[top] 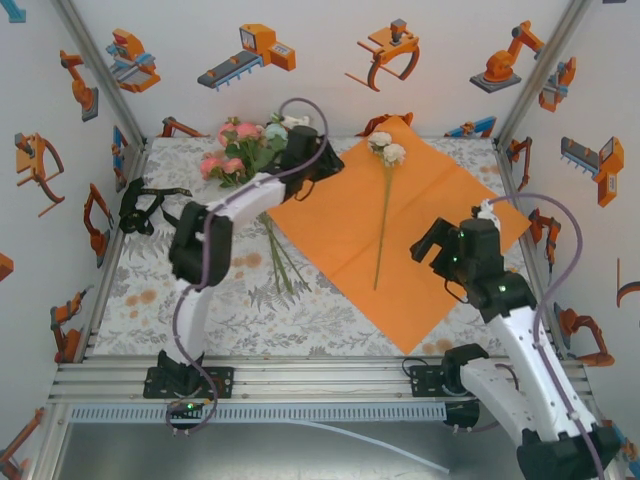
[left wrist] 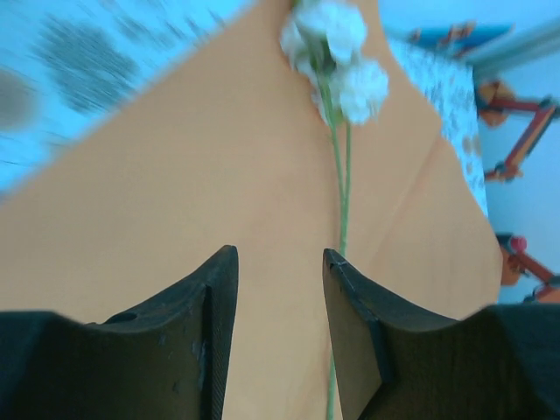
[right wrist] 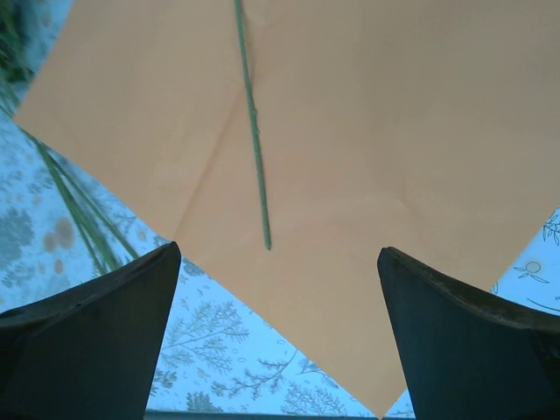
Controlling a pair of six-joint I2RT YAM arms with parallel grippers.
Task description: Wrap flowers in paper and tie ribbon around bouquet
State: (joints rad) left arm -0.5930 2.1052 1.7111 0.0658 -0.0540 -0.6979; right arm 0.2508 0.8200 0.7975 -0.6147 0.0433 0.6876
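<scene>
The orange paper [top: 420, 215] lies flat as a diamond in the middle of the table. On it rests one cream flower [top: 387, 148], its long green stem [top: 381, 230] pointing toward the near edge. The remaining pink, cream and green flowers [top: 240, 150] lie off the paper at the back left, with their stems [top: 283, 262] on the cloth. The black ribbon [top: 140, 210] sits bunched at the far left. My left gripper [top: 325, 160] hovers open over the paper's back left edge, and the cream flower [left wrist: 337, 52] is ahead of its fingers [left wrist: 219, 289]. Above the paper's near right side my right gripper [top: 430, 245] is wide open and holds nothing.
A leaf-patterned tablecloth [top: 240, 320] covers the table. White walls with printed robot pictures close in the left, back and right sides. In the right wrist view the paper's near corner [right wrist: 385, 407] and the end of the stem [right wrist: 267, 241] lie between the fingers.
</scene>
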